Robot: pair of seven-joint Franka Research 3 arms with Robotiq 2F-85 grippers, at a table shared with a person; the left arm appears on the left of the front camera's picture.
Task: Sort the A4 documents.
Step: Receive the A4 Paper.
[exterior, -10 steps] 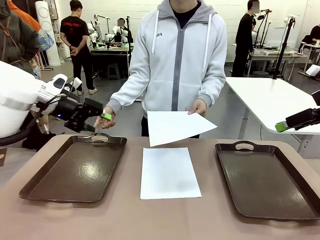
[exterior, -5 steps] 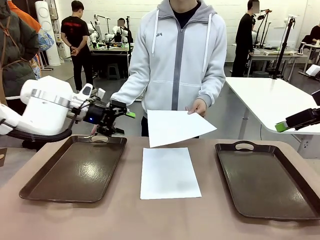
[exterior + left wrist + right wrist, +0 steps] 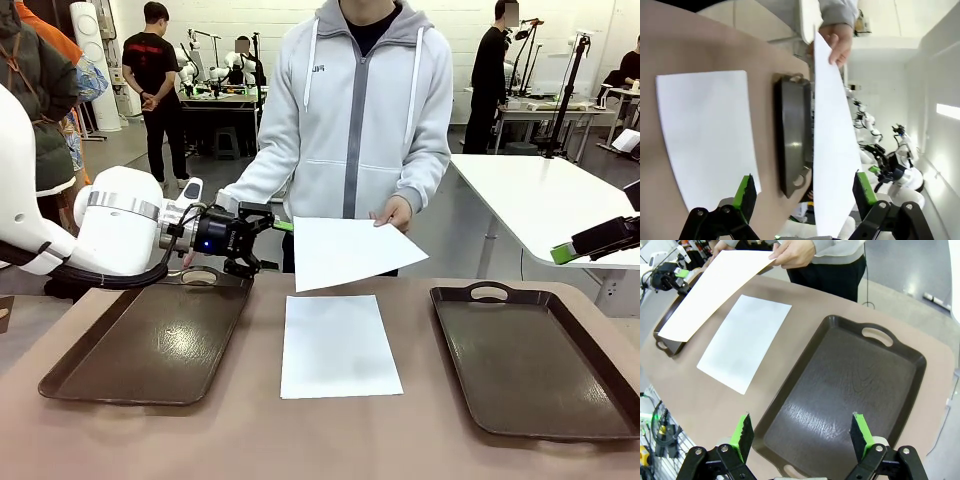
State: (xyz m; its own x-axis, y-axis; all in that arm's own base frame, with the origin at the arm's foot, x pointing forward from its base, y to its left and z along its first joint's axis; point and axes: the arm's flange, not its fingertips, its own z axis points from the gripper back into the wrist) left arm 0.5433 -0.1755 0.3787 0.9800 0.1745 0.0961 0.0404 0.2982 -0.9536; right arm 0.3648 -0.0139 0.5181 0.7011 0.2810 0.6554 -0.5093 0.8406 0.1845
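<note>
A4 documents number two here: one sheet (image 3: 340, 345) lies flat on the table (image 3: 300, 440) at centre frame, between two dark brown trays, touching neither. The other sheet (image 3: 350, 250) is held in the air just above and behind it, pinched at its right corner by the person's hand (image 3: 398, 213) and tilted, its left edge lower.

The left gripper (image 3: 272, 245) comes in from the left, over the far rim of the left tray (image 3: 150, 340), fingers spread and grasping nothing, its green pads just beside the raised sheet's left edge. In the left wrist view that sheet runs edge-on between the parted fingers of the left gripper (image 3: 805, 189), closer to the right-hand pad (image 3: 862, 187).

The right gripper (image 3: 802, 434) hangs released above the near end of the right tray (image 3: 840, 390). From there the raised sheet hides part of the far tray.
</note>
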